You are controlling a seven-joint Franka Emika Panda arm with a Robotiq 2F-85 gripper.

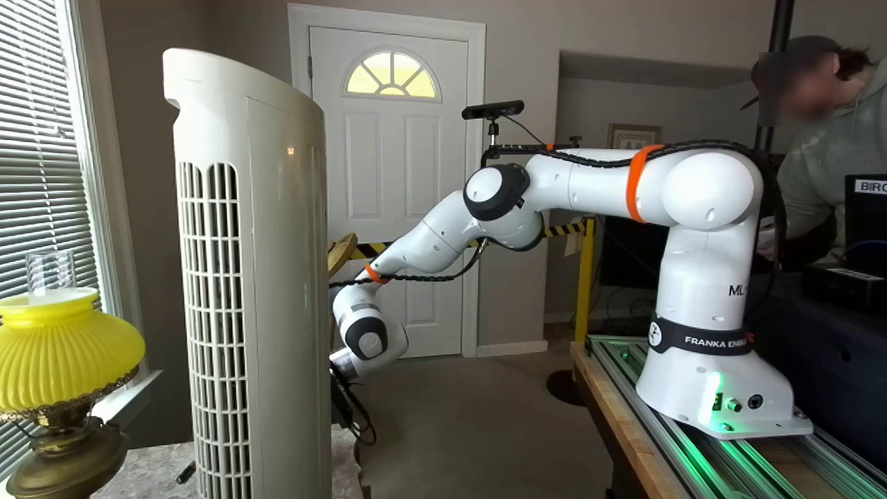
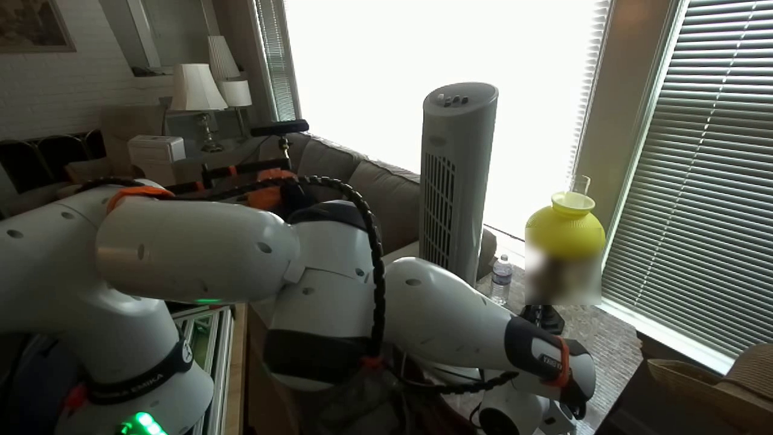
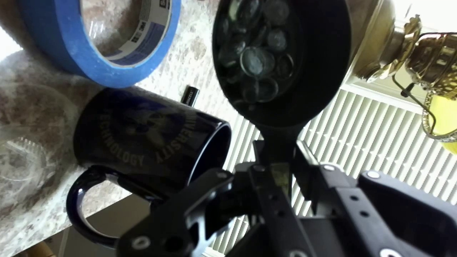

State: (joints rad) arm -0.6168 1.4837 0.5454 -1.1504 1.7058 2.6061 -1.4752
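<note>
In the wrist view my gripper [image 3: 277, 153] is shut on the narrow handle of a black spoon [image 3: 316, 67]. Its deep bowl extends up from the fingertips and holds several clear, round, glass-like pieces [image 3: 255, 61]. Beside the gripper, on the left, stands a dark blue mug [image 3: 142, 132] with faded lettering, its handle at the lower left and its mouth turned toward the fingers. Past the mug is a roll of blue tape [image 3: 68, 39], and a small black battery [image 3: 190, 95] lies between mug and spoon. In an exterior view the tower fan [image 1: 287, 277] hides most of the gripper.
The fan [image 2: 462, 181] and the yellow-shaded lamp [image 2: 564, 229] appear in both exterior views, on the mottled table [image 2: 610, 338]. A water bottle [image 2: 501, 281] stands between them. The lamp's brass base [image 3: 383, 46] rises close to the spoon bowl. A person [image 1: 831, 159] is behind the arm's base.
</note>
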